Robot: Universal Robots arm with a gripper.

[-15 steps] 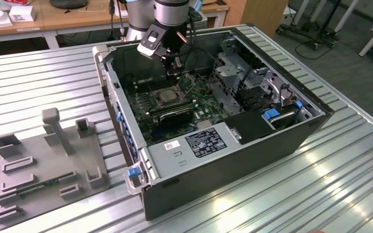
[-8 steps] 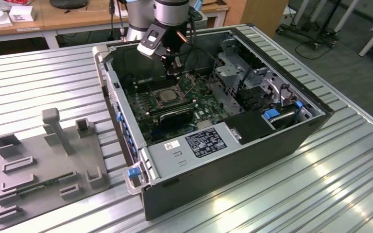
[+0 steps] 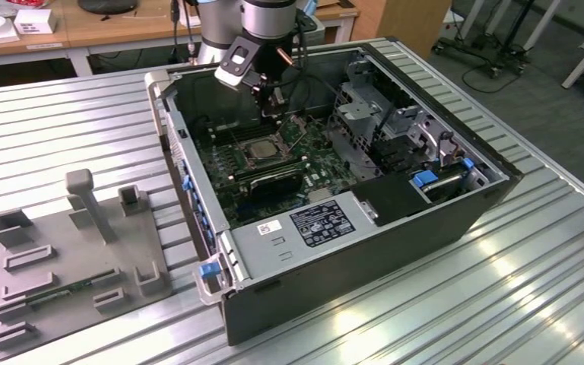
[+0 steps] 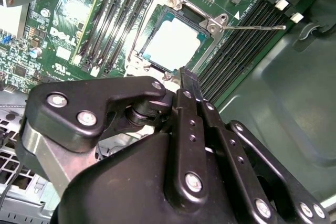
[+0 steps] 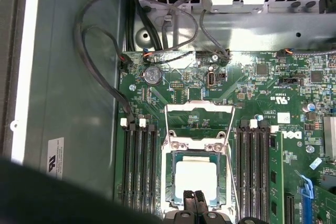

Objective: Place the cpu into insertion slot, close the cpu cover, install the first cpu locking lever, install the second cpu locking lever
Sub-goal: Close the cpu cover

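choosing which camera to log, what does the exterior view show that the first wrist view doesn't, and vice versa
Exterior view: the whole open computer case, the grey fixture plate beside it, and the slatted table under both. First wrist view: close board detail, such as the coin battery, black cables, and the metal cover swung open off the socket. Both: the chip seated in the socket, memory slots either side, and the gripper near it.

Shiny metal cpu (image 5: 196, 176), silvery metal cpu cover (image 5: 195, 145), smooth black pincer (image 5: 195, 199)
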